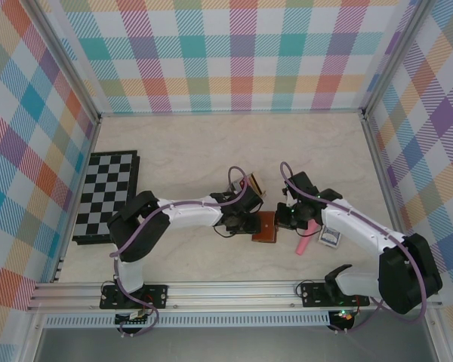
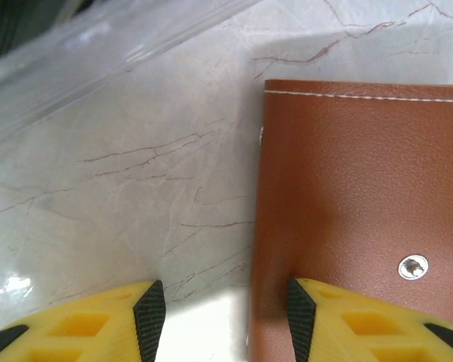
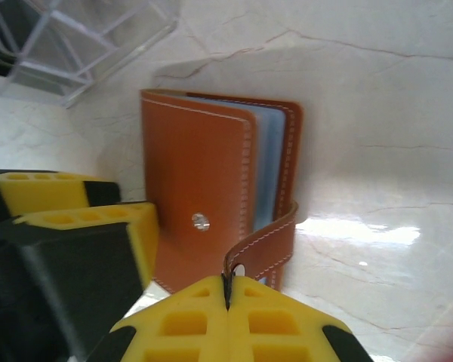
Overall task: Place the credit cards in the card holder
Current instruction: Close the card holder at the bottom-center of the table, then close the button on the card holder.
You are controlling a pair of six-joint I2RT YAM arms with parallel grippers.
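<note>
The card holder (image 1: 264, 227) lies closed on the counter (image 1: 189, 151) between the two arms. From above it sits at 3 o'clock of the left gripper (image 1: 244, 224) and at 9 o'clock of the right gripper (image 1: 285, 219), with its long axis running roughly 12 to 6. Both are right at it, and the right one has the hold. The right gripper is pressed shut with the snap tab (image 3: 266, 240) nipped between its tips. The left gripper stands half-wide astride the holder's edge, one finger (image 2: 83, 326) over bare counter and the other on the brown cover.

The credit cards (image 1: 250, 182) stand upright in a clear rack (image 3: 60, 45) at about 11 o'clock of the holder. Opening the cover probably depends on drawing the tab away towards 3 o'clock.

The right wrist view shows the pale blue sleeves (image 3: 268, 151) at the open edge and the tab curling up. The left wrist view shows the snap stud (image 2: 413, 266) close up.
</note>
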